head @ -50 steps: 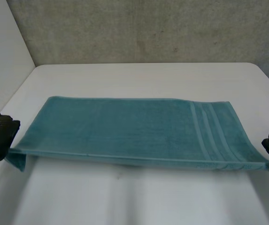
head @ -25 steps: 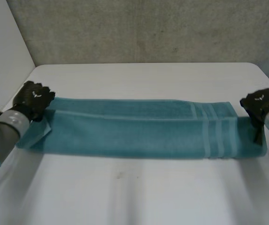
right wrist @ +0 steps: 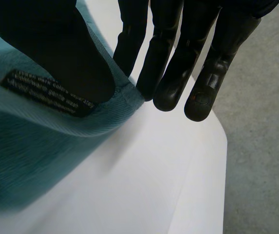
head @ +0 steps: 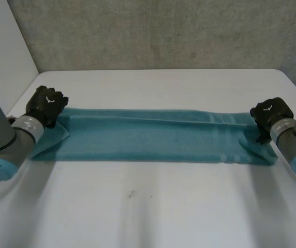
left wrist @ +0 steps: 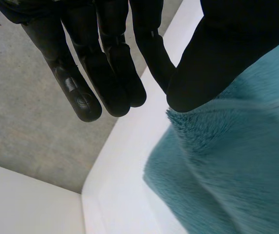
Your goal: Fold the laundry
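1. Nearest me is the bare white table [head: 137, 206], smooth and matte.
2. Just past it lies the towel [head: 153, 139], teal terry folded lengthways into one long flat band. It runs across the table from side to side.
3. Close up, the pile is thick and fluffy. Near the right end, faint woven stripes cross it. The hem there is a flat ribbed strip with a black label [right wrist: 46, 92], its lettering too small to read.
4. My left hand [left wrist: 105, 73] is at the towel's far left corner. The fingers are straight and side by side, and the thumb tip is right at the fluffy edge. Table shows between thumb and fingers, but I'm gripping the towel.
5. My right hand [right wrist: 56, 48] is at the far right corner. The thumb is down on the hem by the label with straight fingers behind the edge, pinching the towel.
6. Farthest off is the rough grey concrete wall [head: 163, 31].
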{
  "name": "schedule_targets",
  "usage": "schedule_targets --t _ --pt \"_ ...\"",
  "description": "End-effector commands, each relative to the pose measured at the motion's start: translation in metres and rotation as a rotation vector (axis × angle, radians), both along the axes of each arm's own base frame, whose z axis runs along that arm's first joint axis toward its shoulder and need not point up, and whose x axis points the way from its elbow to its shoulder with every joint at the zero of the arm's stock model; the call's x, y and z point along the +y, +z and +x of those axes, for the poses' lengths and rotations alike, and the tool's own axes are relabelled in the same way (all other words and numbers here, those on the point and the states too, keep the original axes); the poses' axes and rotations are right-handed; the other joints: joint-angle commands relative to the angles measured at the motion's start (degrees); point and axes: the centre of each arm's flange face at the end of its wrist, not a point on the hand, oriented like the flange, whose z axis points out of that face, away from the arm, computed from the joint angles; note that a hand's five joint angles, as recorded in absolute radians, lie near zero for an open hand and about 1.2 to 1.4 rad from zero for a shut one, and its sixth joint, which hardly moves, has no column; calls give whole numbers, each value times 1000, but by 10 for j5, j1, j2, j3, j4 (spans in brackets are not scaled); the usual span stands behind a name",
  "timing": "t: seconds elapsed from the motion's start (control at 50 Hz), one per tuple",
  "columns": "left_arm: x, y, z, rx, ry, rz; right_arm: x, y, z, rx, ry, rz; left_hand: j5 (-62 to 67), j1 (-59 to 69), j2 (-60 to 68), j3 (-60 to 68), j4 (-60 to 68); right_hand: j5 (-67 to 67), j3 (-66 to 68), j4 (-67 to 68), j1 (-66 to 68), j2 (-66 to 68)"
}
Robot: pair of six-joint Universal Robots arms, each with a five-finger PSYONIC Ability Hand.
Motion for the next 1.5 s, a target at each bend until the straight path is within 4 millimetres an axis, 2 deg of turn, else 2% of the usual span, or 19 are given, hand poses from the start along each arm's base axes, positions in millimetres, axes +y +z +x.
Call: schedule_targets --t 0.02,0.2,0.42,0.58,0.7,0.78,0.8,0.82,0.84,0.86,0.88,0.9,0.92,0.94,1.04,1.24,1.4,1.46,1.5 --pt "56 18 14 8 30 99 49 12 -8 22 20 74 139 153 112 115 115 132 120 117 239 123" --pt "92 39 48 9 140 218 88 31 -40 -3 32 197 139 153 112 115 115 132 120 117 239 123" --pt "98 42 69 14 203 305 118 27 -48 67 86 349 139 153 112 115 115 132 120 117 239 123" --pt "68 7 60 3 161 322 79 17 -49 93 77 265 139 153 112 115 115 132 120 117 239 123" --pt "32 23 28 4 69 122 26 41 -27 12 28 79 139 153 112 115 115 132 120 117 239 123" --pt "-10 87 -1 36 14 -215 2 84 -4 -50 28 -87 139 153 112 115 115 132 120 117 239 123" --pt "-10 87 -1 36 14 -216 -6 116 6 -87 29 -196 139 153 112 115 115 132 120 117 239 123" --pt "-18 120 -11 57 1 -351 -15 154 12 -132 25 -331 139 153 112 115 115 132 120 117 239 123" --pt "-24 158 -15 88 5 -491 -15 154 12 -132 25 -332 139 153 112 115 115 132 120 117 239 123" --pt "-24 159 -15 89 5 -492 -20 193 13 -188 16 -476 139 153 112 115 115 132 120 117 239 123" --pt "-24 199 -19 140 3 -636 -20 232 11 -249 13 -617 139 153 112 115 115 132 120 117 239 123" --pt "-18 240 -18 205 6 -777 -20 232 11 -250 13 -619 139 153 112 115 115 132 120 117 239 123" --pt "-18 241 -18 206 6 -778 -13 265 8 -296 15 -735 139 153 112 115 115 132 120 117 239 123" --pt "-10 274 -13 271 4 -884 0 292 7 -336 25 -829 139 153 112 115 115 132 120 117 239 123" --pt "13 314 -4 421 -51 -968 23 307 0 -368 38 -863 139 153 112 115 115 132 120 117 239 123" --pt "10 224 13 406 -22 -614 35 209 5 -312 82 -551 139 153 112 115 115 132 120 117 239 123" --pt "21 104 25 340 -34 -261 51 132 0 -282 75 -315 139 153 112 115 115 132 120 117 239 123" --pt "24 81 26 338 -28 -193 57 107 -3 -282 82 -242 139 153 112 115 115 132 120 117 239 123" --pt "31 37 25 331 -17 -68 60 92 -6 -276 76 -198 139 153 112 115 115 132 120 117 239 123"
